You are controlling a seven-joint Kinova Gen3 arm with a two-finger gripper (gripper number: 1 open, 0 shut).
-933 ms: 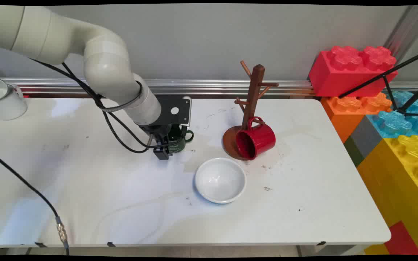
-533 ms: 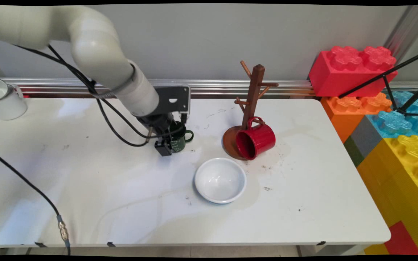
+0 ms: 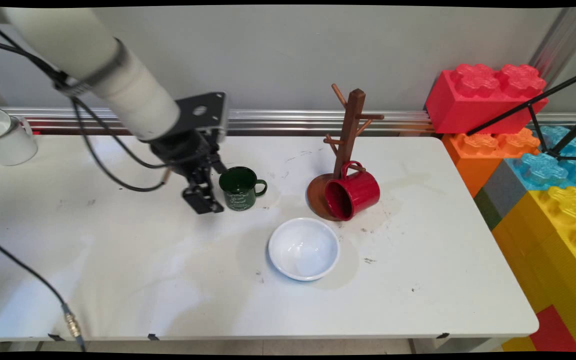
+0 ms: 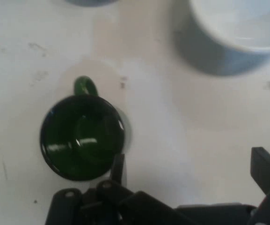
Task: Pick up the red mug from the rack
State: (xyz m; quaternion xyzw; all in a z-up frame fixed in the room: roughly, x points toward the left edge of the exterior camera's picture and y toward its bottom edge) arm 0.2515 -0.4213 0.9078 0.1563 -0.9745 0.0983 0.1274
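Gripper: the gripper (image 3: 205, 197) hangs low over the table (image 3: 118, 260), tilted, with its jaws spread wide and nothing between them.
Nearest thing: the green mug (image 3: 238, 188) stands upright on the table just beside the gripper, at its 3 o'clock in the main view, with its handle pointing towards 3 o'clock.
Mug against jaws: in the hand view the green mug (image 4: 82, 137) lies outside the gap, on the far side of the left-hand finger (image 4: 118, 168), which sits close by its rim. I cannot tell whether they touch. The other finger (image 4: 266, 168) is well apart from it.
How things lie: the gripper holds nothing, and the mug rests on the table by its own weight.
Around it: a white bowl (image 3: 303, 248) lies at the mug's 5 o'clock. A red mug (image 3: 352, 196) hangs by its handle from a low peg of a wooden mug tree (image 3: 349, 131) at 3 o'clock. A white mug (image 3: 5, 137) stands far off at 9 o'clock.
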